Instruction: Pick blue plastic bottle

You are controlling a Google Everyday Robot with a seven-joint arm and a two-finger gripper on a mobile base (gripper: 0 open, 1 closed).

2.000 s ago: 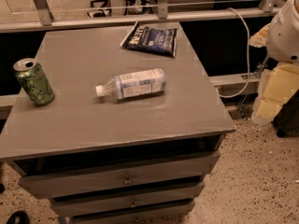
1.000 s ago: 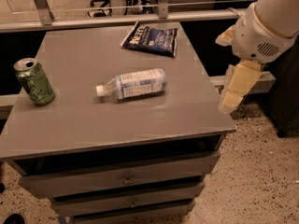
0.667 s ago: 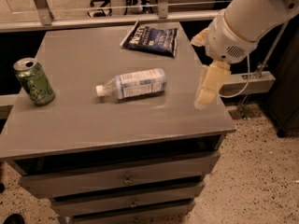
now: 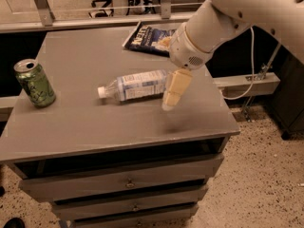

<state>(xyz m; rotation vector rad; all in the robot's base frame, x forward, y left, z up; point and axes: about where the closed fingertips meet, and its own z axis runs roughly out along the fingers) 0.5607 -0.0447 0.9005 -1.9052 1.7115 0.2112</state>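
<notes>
Swinging in from the right edge, the gripper (image 4: 170, 99) now hangs over the surface (image 4: 85, 127), overlapping the base end of the blue plastic bottle (image 4: 135, 85), which lies on its side mid-surface. The gripper is spread wide. Bare room lies toward the front edge.

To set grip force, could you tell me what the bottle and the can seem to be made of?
The blue plastic bottle looks like clear plastic, see-through at the neck, with a matte wrap label. The green can seems to be painted metal, judging by its shiny silvery top. The gripper hangs by the bottle's base end.
</notes>
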